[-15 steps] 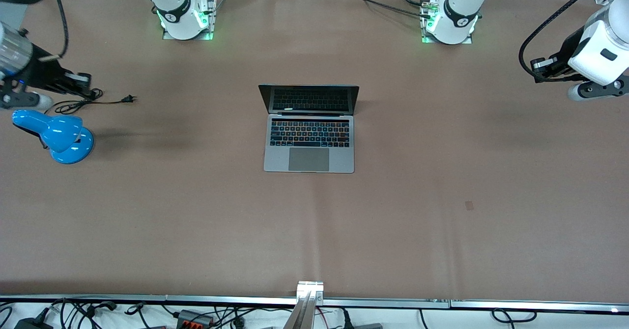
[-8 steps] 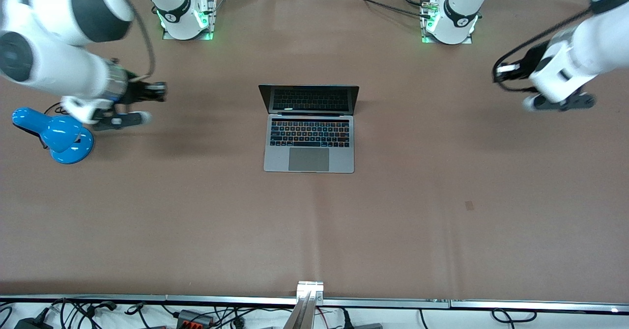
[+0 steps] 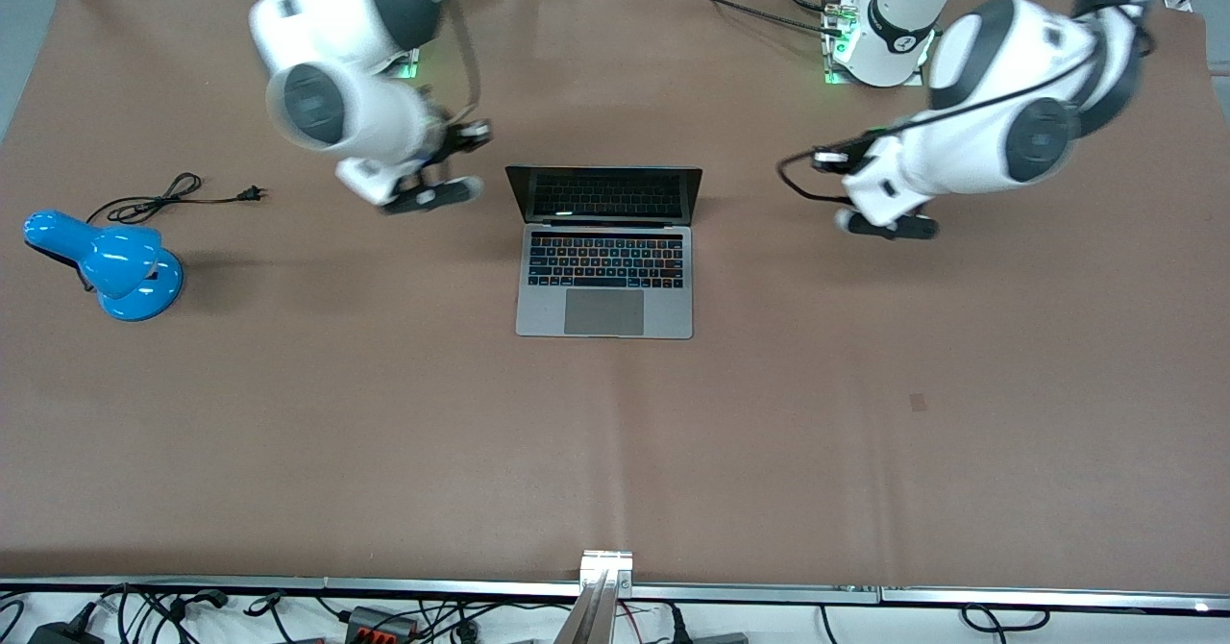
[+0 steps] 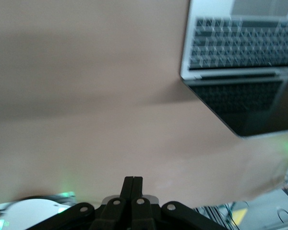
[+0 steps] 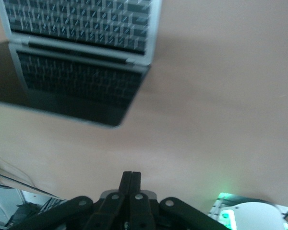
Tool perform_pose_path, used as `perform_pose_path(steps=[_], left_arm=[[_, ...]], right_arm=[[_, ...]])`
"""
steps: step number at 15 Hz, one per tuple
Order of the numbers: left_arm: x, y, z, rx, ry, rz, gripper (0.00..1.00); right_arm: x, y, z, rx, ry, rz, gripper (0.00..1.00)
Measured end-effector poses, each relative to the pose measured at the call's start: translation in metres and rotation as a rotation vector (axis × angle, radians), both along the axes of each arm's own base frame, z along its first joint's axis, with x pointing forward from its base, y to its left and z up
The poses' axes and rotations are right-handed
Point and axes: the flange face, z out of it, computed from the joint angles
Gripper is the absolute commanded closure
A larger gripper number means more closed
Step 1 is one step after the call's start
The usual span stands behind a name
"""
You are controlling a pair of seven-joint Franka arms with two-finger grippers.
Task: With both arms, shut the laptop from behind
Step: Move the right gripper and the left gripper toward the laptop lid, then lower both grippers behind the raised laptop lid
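Observation:
The laptop [image 3: 604, 269] lies open in the middle of the table, its dark screen upright and facing the front camera. My right gripper [image 3: 428, 196] hovers over the table beside the screen's edge, toward the right arm's end. My left gripper [image 3: 889, 226] hovers over the table beside the laptop, toward the left arm's end, farther from it. Both are shut and empty, and neither touches the laptop. The laptop also shows in the left wrist view [image 4: 235, 62] beyond my left gripper [image 4: 133, 181], and in the right wrist view [image 5: 81, 57] beyond my right gripper [image 5: 131, 176].
A blue desk lamp [image 3: 106, 264] with a loose black cord [image 3: 173, 192] stands at the right arm's end of the table. The arm bases [image 3: 879, 43] stand along the table edge farthest from the front camera. A metal rail [image 3: 605, 577] runs along the nearest edge.
Both arms have swung in from the table's ends toward the laptop. The right gripper left the lamp's side. The laptop has not moved.

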Motion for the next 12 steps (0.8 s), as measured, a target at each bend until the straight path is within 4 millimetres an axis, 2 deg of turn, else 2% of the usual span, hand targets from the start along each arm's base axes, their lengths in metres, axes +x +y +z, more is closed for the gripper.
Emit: perform_pose_path(steps=[2,5,7,9,12], left_arm=[[-0.023,-0.011,-0.013,-0.049,0.02,0.038,1.0],[-0.056,-0.032,-0.023,-0.081,0.001,0.058,1.0],[-0.069,-0.048,-0.034,-0.124,-0.018,0.105,1.0],[-0.08,-0.064,-0.049,-0.145,-0.029,0.128,1.0],[-0.081,-0.078,-0.065,-0.169,-0.034,0.166,1.0]], right_arm=[[-0.026,0.027,-0.021,0.005,-0.018,0.013,1.0],[-0.048,0.039,-0.059,0.001,-0.06,0.014,1.0],[-0.045,0.038,-0.069,0.005,-0.084,-0.004,1.0],[-0.033,0.034,-0.068,0.022,-0.125,-0.035,1.0],[-0.015,0.022,-0.064,0.039,-0.167,-0.084,1.0]])
